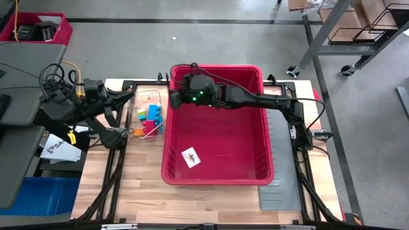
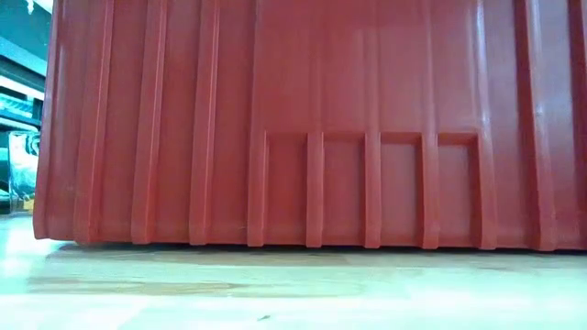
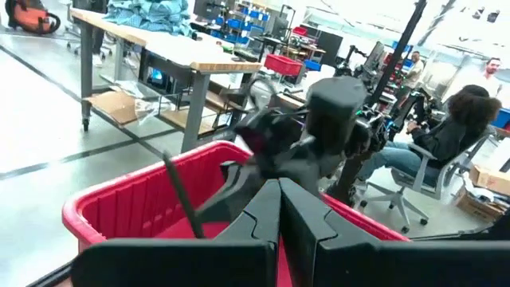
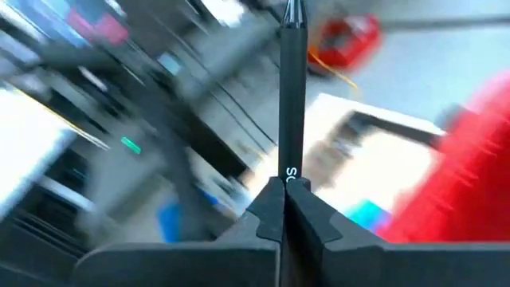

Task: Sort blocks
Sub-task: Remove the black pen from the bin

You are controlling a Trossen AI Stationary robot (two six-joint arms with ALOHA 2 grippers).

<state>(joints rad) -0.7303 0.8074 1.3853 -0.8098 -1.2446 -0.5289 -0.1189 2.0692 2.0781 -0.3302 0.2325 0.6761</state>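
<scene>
Big red plastic bin [image 1: 217, 128] in middle of light wood table [image 1: 147, 191]. Small white card [image 1: 191, 157] flat on bin floor, nr front.

Small plastic toy blocks [image 1: 152, 119], blue, green, pink and a bit of yellow, piled in clear plastic tray [image 1: 148, 108] just outside bin's left wall. No blocks seen inside bin.

Right claw [image 4: 282, 191] up at bin's back left corner, over the rim, w/ green lights on its wrist. Fingers pressed tight together, closed on thin black stick w/ pointed tip, sticking straight out past fingertips. Blocks close by, just across left wall, a little toward table front. Not touching them.

Left claw [image 3: 279, 199] on left side of table, nr tray, pointing toward bin. Fingers squeezed together, nothing between them. Blocks just beside it, between this claw and bin wall. In left wrist view, right arm's dark wrist over red bin rim, w/ people sitting on chairs in room behind.

Low view: only ribbed red bin wall [image 2: 293, 128] and strip of table. No blocks, no claws there.

Flat grey slotted sheet [image 1: 281, 185] under bin's right front corner.
</scene>
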